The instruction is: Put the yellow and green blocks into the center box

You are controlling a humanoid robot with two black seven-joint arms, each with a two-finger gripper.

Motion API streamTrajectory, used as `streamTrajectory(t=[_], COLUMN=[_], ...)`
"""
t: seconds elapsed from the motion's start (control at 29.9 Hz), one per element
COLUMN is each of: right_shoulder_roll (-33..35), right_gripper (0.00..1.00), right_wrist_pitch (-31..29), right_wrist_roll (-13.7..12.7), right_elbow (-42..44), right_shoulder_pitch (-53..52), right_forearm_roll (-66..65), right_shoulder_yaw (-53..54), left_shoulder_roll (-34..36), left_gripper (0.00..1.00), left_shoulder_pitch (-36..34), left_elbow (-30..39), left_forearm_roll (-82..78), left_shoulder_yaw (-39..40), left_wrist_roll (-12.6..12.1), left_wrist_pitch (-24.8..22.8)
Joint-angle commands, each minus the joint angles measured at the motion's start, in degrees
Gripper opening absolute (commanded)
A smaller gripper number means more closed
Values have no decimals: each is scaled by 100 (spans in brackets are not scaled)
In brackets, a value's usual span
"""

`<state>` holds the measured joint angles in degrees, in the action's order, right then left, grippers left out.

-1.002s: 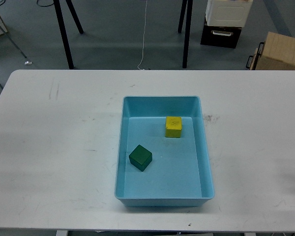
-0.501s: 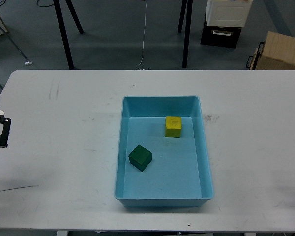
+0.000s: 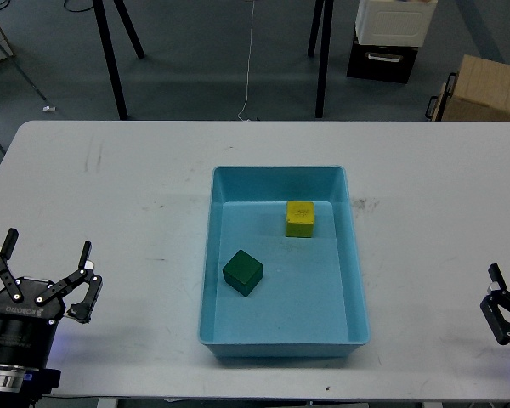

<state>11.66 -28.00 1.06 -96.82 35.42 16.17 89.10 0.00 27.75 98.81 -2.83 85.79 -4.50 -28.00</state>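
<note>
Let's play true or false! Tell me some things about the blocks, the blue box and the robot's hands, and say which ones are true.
1. The yellow block sits inside the blue box. True.
2. The green block lies on the table outside the box. False: it is in the box too.
3. The two blocks touch. False: they sit apart.
4. The left gripper is open and empty. True.
5. The right gripper holds a block. False: it holds nothing.
</note>
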Motion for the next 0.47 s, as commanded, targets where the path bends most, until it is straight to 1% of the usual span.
streamTrajectory(t=[0.0,0.43], right_shoulder_roll=[3,3], right_gripper=[99,99], right_wrist_pitch=[0,0], right_wrist_roll=[0,9], right_elbow=[-30,-101], right_shoulder_pitch=[26,9], right_forearm_roll=[0,-26], right_shoulder_yaw=[29,29], left_shoulder_roll=[0,0], left_gripper=[100,100], left_shoulder_pitch=[11,38], left_elbow=[-3,-2], left_forearm_roll=[2,11], left_shoulder_yaw=[8,35], left_wrist_roll=[2,28], left_wrist_pitch=[0,0])
